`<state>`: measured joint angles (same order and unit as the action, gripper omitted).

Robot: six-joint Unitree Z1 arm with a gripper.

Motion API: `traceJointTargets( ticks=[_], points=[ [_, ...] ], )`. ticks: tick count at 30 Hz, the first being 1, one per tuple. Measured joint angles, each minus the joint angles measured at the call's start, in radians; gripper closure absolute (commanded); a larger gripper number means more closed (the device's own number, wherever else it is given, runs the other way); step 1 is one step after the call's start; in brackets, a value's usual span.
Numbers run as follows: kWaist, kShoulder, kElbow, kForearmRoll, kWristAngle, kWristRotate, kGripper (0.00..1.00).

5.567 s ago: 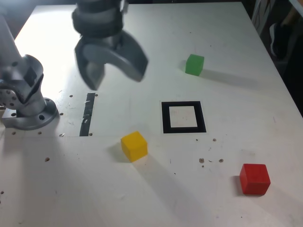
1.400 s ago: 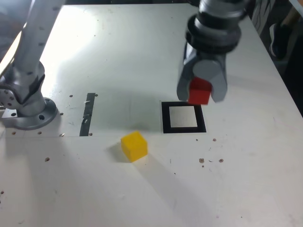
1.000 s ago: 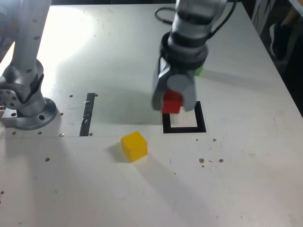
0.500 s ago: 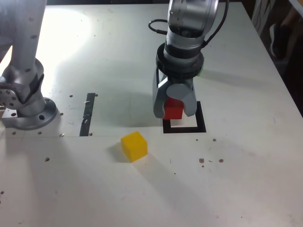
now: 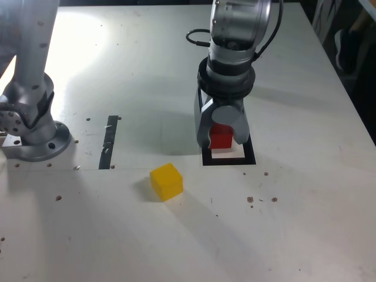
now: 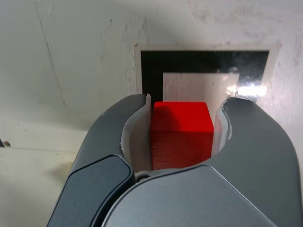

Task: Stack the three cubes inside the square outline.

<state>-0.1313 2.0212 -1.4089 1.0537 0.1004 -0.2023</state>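
Note:
My gripper (image 5: 221,137) is shut on the red cube (image 5: 221,136) and holds it low over the square outline (image 5: 247,157), at the outline's far side. In the wrist view the red cube (image 6: 181,132) sits clamped between both fingers (image 6: 137,132), with the black frame and white centre of the square outline (image 6: 151,71) just beyond it. The yellow cube (image 5: 166,181) rests on the table to the exterior view's left of the outline and nearer the camera. The green cube is hidden behind the arm.
A thin black strip of tape (image 5: 109,143) lies on the white table (image 5: 294,235) toward the exterior view's left. The arm's base (image 5: 32,132) stands at the left edge. Small screw holes dot the table's near half.
The gripper has carried the red cube from above the outline's left edge, rightward and down, to low over the outline. The yellow cube has not moved.

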Motion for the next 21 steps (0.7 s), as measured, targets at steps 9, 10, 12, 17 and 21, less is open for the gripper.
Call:
traceJointTargets(
  ticks=[9, 10, 12, 17, 21],
  points=[
    [0.006, 0.006, 0.008, -0.031, 0.005, 0.007, 0.78],
    [0.006, 0.010, 0.008, -0.033, 0.005, 0.007, 0.76],
    [0.006, 0.019, 0.007, -0.035, 0.004, 0.008, 0.69],
    [0.006, 0.028, 0.001, -0.037, -0.003, 0.018, 0.41],
    [0.006, 0.028, 0.001, -0.037, -0.005, 0.025, 0.18]
  ],
)
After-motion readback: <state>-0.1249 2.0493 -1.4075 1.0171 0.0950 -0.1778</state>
